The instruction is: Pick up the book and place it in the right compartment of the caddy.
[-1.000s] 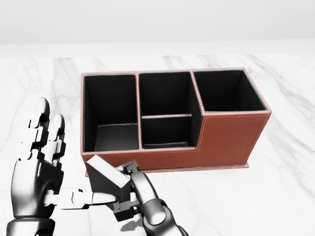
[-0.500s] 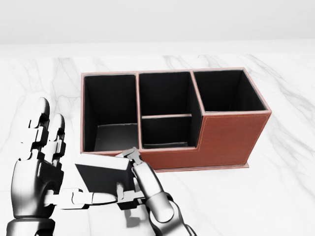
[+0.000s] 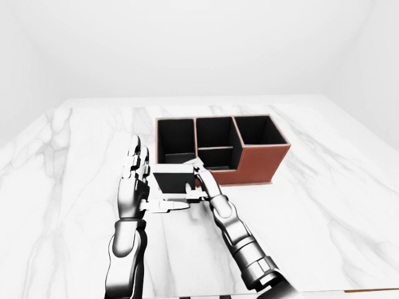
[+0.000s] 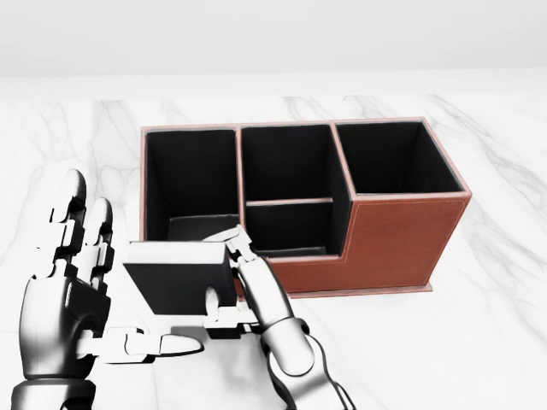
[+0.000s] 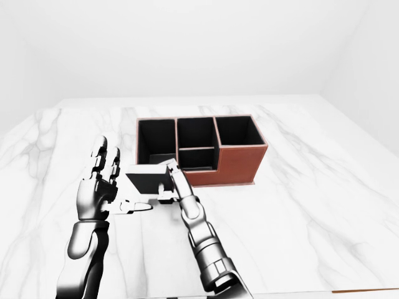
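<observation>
Where white walls rise | marble table | caddy resting

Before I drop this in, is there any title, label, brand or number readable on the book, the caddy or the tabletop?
None: no readable text shows in any view.
The book, gripped by the right hand, shows a plain dark cover with no title.
The caddy has bare brown walls with stitching only.
The marble table carries only veining.
The left hand bears no markings.
</observation>
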Robot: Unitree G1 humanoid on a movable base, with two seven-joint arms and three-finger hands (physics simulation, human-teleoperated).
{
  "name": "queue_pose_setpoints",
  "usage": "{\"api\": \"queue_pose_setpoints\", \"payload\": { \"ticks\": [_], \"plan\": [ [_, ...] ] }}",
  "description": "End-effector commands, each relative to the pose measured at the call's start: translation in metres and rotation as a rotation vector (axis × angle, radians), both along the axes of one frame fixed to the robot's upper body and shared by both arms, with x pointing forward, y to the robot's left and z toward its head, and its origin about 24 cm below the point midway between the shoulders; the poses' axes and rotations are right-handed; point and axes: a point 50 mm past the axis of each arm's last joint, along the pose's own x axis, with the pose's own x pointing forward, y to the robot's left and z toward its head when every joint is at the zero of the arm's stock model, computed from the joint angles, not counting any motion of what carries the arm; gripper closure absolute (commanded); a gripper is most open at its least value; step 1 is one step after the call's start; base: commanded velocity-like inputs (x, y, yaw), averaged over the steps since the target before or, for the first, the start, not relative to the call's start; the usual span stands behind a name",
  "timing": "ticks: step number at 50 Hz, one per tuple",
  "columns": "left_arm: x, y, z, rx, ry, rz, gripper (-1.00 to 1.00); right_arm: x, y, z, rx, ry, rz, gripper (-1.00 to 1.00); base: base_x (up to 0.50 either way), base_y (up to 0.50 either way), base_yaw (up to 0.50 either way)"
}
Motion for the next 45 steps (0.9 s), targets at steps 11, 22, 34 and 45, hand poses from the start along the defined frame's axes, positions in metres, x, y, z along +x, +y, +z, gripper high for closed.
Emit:
{"api": "queue_pose_setpoints", "payload": {
  "ticks": [11,22,34,45],
  "plan": [
    [0.001,0.0,-0.002,-0.001,0.007,-0.001,-1.0,0.007,-0.014,0.058,0.117,-0.225,-0.036,1.0,0.0,0.0,0.0],
    [0.001,-0.001,-0.002,-0.001,0.008,-0.001,-1.0,0.012,-0.023,0.086,0.139,-0.337,-0.041,1.0,0.0,0.0,0.0],
    [0.001,0.0,-0.002,-0.001,0.007,-0.001,-1.0,0.006,-0.03,0.114,0.176,-0.454,-0.039,1.0,0.0,0.0,0.0],
    [0.0,0.0,-0.001,0.0,0.005,-0.001,-1.0,-0.002,-0.044,0.124,0.174,-0.52,-0.065,1.0,0.0,0.0,0.0]
  ]
}}
